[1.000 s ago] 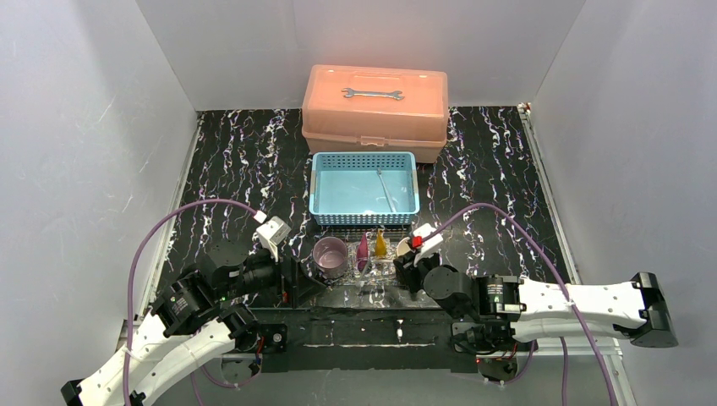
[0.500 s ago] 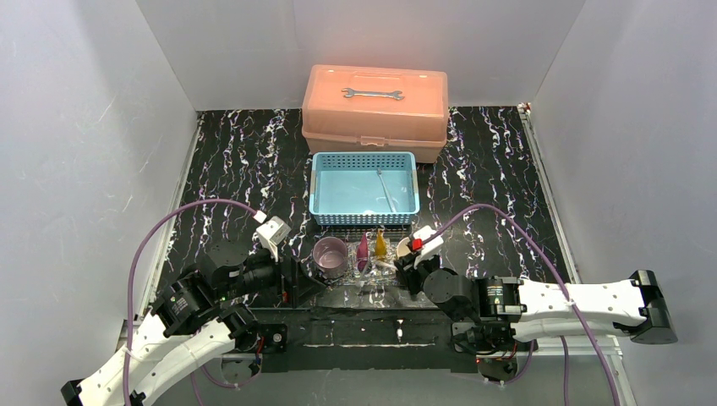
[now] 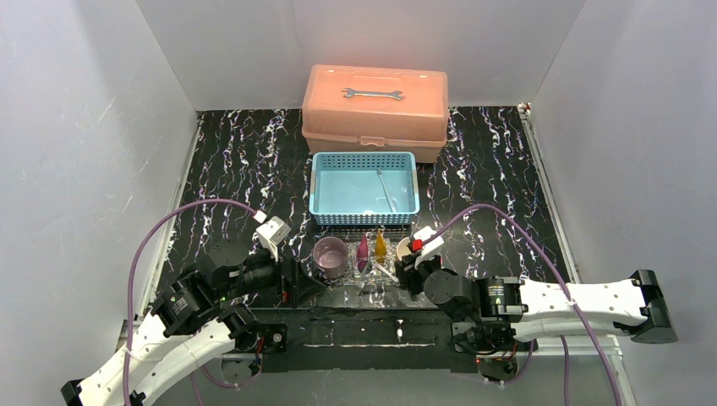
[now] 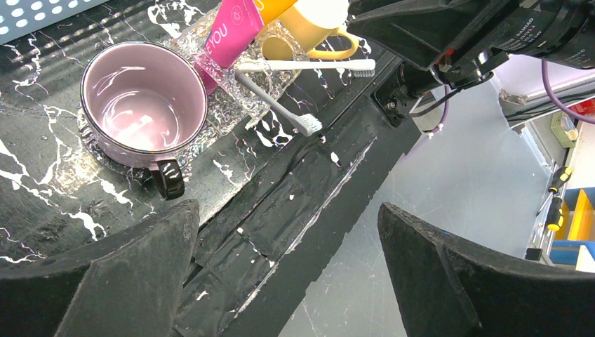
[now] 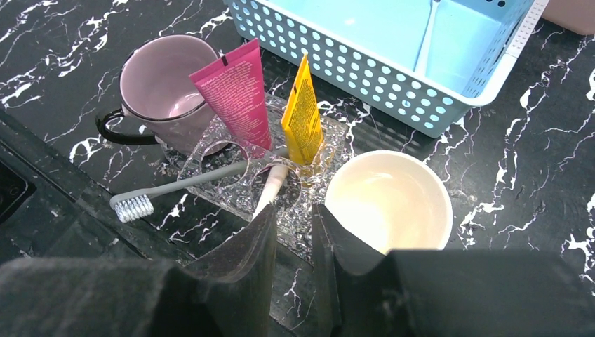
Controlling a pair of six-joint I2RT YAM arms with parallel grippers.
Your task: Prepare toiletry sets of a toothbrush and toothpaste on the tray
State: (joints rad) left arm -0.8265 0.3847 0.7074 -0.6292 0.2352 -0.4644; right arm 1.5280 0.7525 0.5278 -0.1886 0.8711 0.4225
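Note:
The clear glittery tray lies near the front edge. On it lean a magenta tube and a yellow tube. A grey toothbrush and a white toothbrush lie across it. A purple mug stands at its left and a yellow mug at its right. My right gripper hovers over the tray's near edge. Its jaws stand a narrow gap apart and hold nothing; the white brush passes behind its left finger. My left gripper is wide open and empty, left of the purple mug.
A light-blue mesh basket with a thin white plastic item stands just behind the tray. A salmon toolbox with a wrench on its lid is at the back. White walls close in both sides.
My right gripper has drawn back slightly from over the yellow mug. The white toothbrush now shows lying on the tray. The left arm has not moved.

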